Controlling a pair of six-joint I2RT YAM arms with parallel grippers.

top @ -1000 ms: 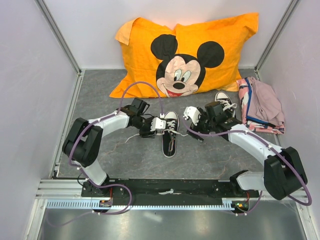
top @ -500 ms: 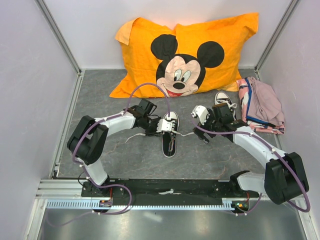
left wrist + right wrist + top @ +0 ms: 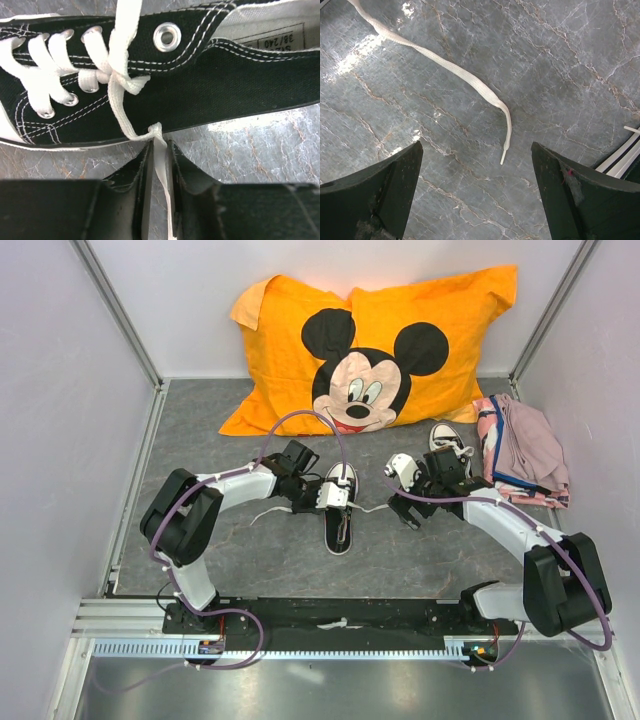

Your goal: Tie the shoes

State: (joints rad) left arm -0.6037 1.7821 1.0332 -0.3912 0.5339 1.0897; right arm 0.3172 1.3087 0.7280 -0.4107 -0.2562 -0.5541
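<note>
Shoe: the small black canvas sneaker with a white toe cap (image 3: 340, 515) is lying on the grey marbled counter (image 3: 250, 560) between the arms, and the second sneaker (image 3: 450, 438) is sitting near the right wrist.
Handling: the long white lace (image 3: 116, 100) is looking soft, limp and light (likely slipping from a loose pinch), so take it near its free end.
Left end effector (image 3: 159, 150): reaching low beside the sneaker, with its fingers nearly together around one strand. I cannot tell whether it is pinching.
Right end effector (image 3: 476, 149): hovering wide open, facing down over the loose lace tip (image 3: 506, 145).
</note>
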